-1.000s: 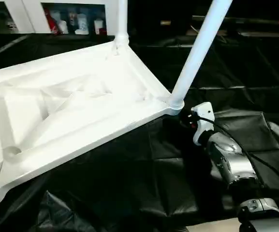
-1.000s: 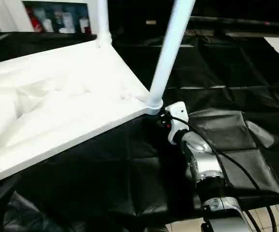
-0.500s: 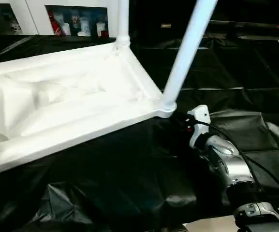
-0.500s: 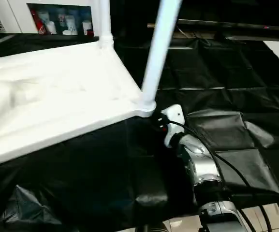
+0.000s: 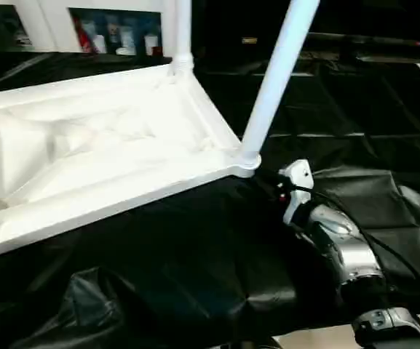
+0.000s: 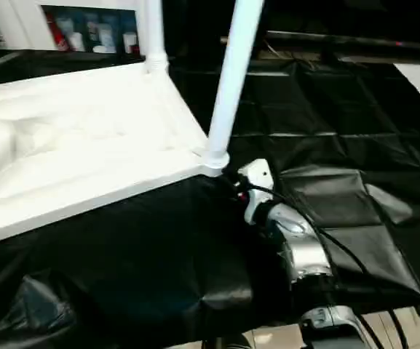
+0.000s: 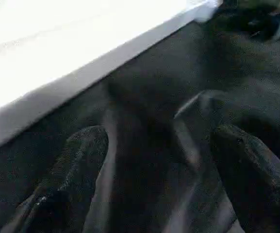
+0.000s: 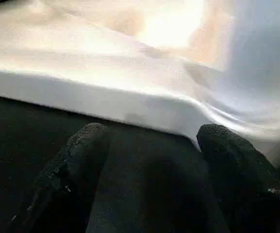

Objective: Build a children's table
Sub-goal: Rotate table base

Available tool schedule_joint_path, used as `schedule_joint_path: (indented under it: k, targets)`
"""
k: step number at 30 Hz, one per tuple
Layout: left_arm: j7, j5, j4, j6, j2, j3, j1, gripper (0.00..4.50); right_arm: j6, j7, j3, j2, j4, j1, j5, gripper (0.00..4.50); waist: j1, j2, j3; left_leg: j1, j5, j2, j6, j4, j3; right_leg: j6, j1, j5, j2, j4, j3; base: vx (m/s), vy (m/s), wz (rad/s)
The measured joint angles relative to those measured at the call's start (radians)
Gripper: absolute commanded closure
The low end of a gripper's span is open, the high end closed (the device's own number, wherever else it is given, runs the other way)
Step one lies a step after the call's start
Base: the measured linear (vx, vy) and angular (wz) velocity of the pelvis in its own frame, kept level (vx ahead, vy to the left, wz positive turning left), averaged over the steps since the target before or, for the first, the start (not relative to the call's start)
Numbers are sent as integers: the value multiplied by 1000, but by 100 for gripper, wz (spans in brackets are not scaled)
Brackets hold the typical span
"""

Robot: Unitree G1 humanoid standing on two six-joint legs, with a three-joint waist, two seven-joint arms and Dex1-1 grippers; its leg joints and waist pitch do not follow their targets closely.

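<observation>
While the table lay upside down on the black-draped worktop, rimmed underside up, you had two legs seated: one at the near right corner, one at the far corner behind it. The left part of the top ran out of sight, so you couldn't tell whether the other two sockets were filled; I'd judge the build about halfway.

Your right tool sat just under the near right corner, fingers wide apart and holding nothing. Your left tool hung beside the near rim, likewise spread and empty. A cabinet stood far left.
</observation>
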Motion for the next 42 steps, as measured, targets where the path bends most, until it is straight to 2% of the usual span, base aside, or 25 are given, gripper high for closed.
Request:
schedule_joint_path:
  k: [4,9,15,19,23,28,31,35,38,42]
  targets:
    - [115,71,-27,-30,-79,-174,-164,66,-3,26,24,26,-7,-24,1,121,1,-2,-2,0,3,1,-5,5,-1,1,0,0,0,5,0,0,0,0]
    - [200,161,-14,-89,-147,-263,-235,66,-26,-63,12,26,123,-116,-57,121,-11,-5,-4,1,4,0,-7,10,-4,-1,0,1,0,12,0,0,0,0]
    - [330,251,55,-145,-204,-369,-365,66,-3,-124,35,10,227,-211,-125,121,-10,-5,-5,0,5,1,-8,12,-8,-4,0,3,0,17,-3,0,0,0]
    - [342,279,67,-149,-215,-425,-396,66,6,-95,56,12,267,-231,-139,121,-11,-4,-5,-1,5,1,-8,13,-9,-5,0,4,0,17,-4,0,0,0]
    - [339,282,71,-152,-216,-446,-384,66,-9,-101,55,14,372,-289,-166,121,-15,-3,-4,-1,5,1,-8,15,-9,-5,-1,4,0,17,-3,0,0,0]
    - [318,252,57,-148,-197,-447,-309,66,-33,-184,55,21,506,-374,-203,121,-12,-2,-4,-2,5,1,-8,15,-9,-5,-1,4,0,17,-3,0,0,0]
    - [301,244,40,-143,-191,-436,-273,66,-44,-234,51,23,559,-402,-213,121,-7,-1,-3,-2,5,1,-8,15,-9,-5,-1,4,0,17,-3,0,0,0]
    - [302,231,-13,-145,-185,-412,-213,66,-77,-316,30,46,667,-471,-216,121,-12,-3,1,-3,5,0,-8,15,-10,-1,-2,1,0,17,-3,0,0,0]
    - [302,210,-66,-145,-184,-389,-135,66,-87,-396,-4,46,720,-516,-215,121,-12,-10,12,-3,5,0,-8,15,-11,0,-3,1,0,17,-3,0,0,0]
    - [275,186,-124,-151,-182,-376,-24,66,-95,-524,-52,44,773,-568,-212,121,-13,-28,32,-4,5,0,-8,11,-11,1,-5,0,0,16,-3,0,0,0]
